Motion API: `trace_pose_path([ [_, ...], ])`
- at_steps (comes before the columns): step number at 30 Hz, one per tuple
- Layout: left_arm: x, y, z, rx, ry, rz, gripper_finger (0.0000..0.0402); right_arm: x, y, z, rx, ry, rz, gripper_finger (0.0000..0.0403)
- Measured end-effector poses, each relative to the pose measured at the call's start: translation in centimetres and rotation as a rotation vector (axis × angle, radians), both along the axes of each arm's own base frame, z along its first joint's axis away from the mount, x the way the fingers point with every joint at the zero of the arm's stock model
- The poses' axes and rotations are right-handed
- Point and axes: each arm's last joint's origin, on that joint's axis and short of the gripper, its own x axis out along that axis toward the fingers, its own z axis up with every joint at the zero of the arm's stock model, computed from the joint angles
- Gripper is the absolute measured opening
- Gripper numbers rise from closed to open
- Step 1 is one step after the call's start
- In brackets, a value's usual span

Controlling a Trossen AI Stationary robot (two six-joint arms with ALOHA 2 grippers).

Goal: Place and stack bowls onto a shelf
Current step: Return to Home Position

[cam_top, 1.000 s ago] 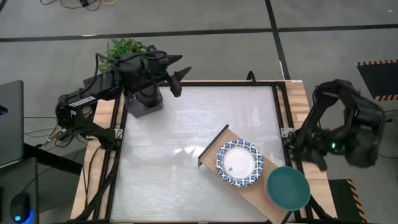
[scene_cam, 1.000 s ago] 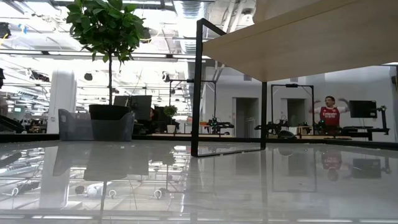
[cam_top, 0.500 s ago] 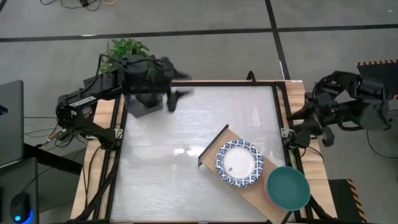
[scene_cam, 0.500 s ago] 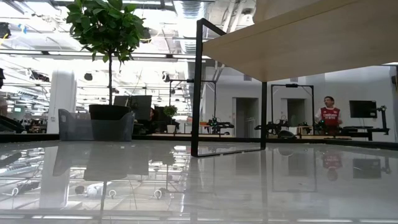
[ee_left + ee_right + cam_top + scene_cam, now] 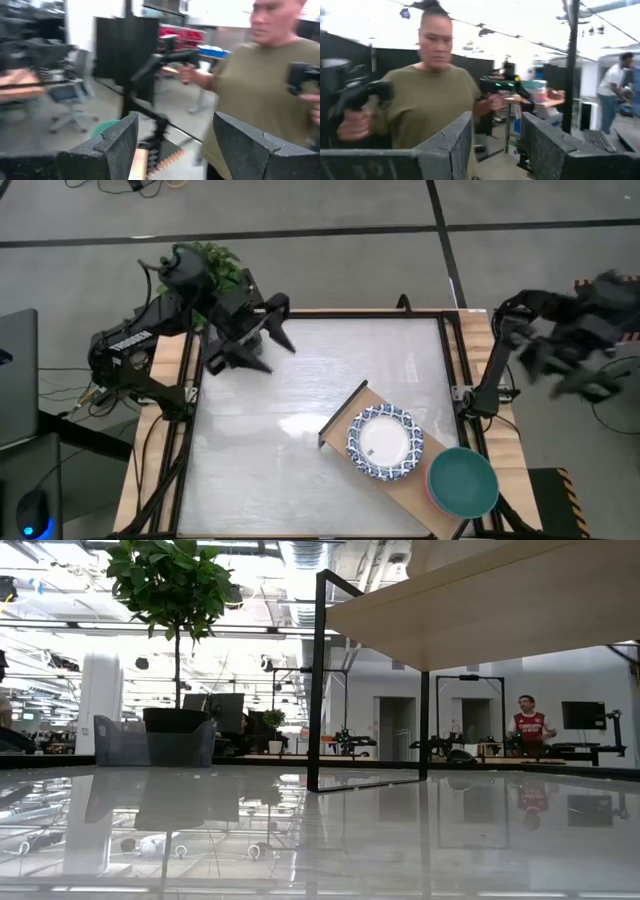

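The shelf (image 5: 407, 498) is a light-wood board with a dark frame, standing slantwise at the table's near right. In the low view its underside (image 5: 500, 610) and dark legs (image 5: 318, 680) show. On it rests a stack of white bowls with blue patterned rims (image 5: 385, 443). Beside that stack a dark green bowl (image 5: 462, 482) sits on a pink one. The other bowls are hidden. My left gripper (image 5: 268, 330) is open, raised over the far left corner by the plant. My right gripper (image 5: 585, 350) is open, beyond the table's right edge.
A green plant (image 5: 205, 260) in a dark pot stands in a grey bin (image 5: 155, 740) at the far left corner. A person in an olive shirt (image 5: 250, 85) holding two handles shows in both wrist views (image 5: 427, 100). The white tabletop (image 5: 270, 470) lies bare left of the shelf.
My left arm has swung and turned by the plant at the far left corner, its gripper now pointing more toward the near side. My right arm has risen and swung away from the table's right edge, toward the far right. The bowls and shelf have kept still.
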Motion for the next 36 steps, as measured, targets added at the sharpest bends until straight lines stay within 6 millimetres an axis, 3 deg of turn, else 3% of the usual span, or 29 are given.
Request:
trace_pose_path([
  [5, 0.4, -0.7, -1.3, -0.008, 0.075, -0.093, 0.0242, 0.1, 0.6, -3.2, 0.103, -0.043, 0.014, 0.0193],
  [10, 1.4, -1.3, -4.0, -0.038, 0.162, -0.145, 0.0242, 0.1, 0.7, -6.2, 0.214, -0.081, 0.033, 0.0193],
  [16, 1.3, -0.8, -7.7, -0.088, 0.151, -0.068, 0.0242, 0.3, 0.8, -8.5, 0.295, -0.114, 0.001, 0.0193],
  [20, -0.8, -1.1, -10.0, -0.148, 0.021, -0.052, 0.0242, 0.2, 1.1, -9.5, 0.291, -0.130, 0.064, 0.0193],
  [28, -6.8, -1.6, -15.9, -0.405, -0.244, 0.092, 0.0242, 0.2, 1.9, -10.9, 0.260, -0.139, 0.168, 0.0193],
  [32, -9.2, -1.7, -17.8, -0.489, -0.330, 0.155, 0.0242, -0.7, -0.6, -11.9, 0.279, -0.120, 0.173, 0.0193],
  [36, -10.8, -1.8, -18.6, -0.521, -0.347, 0.198, 0.0242, -2.1, -3.7, -12.9, 0.280, -0.245, 0.193, 0.0193],
])
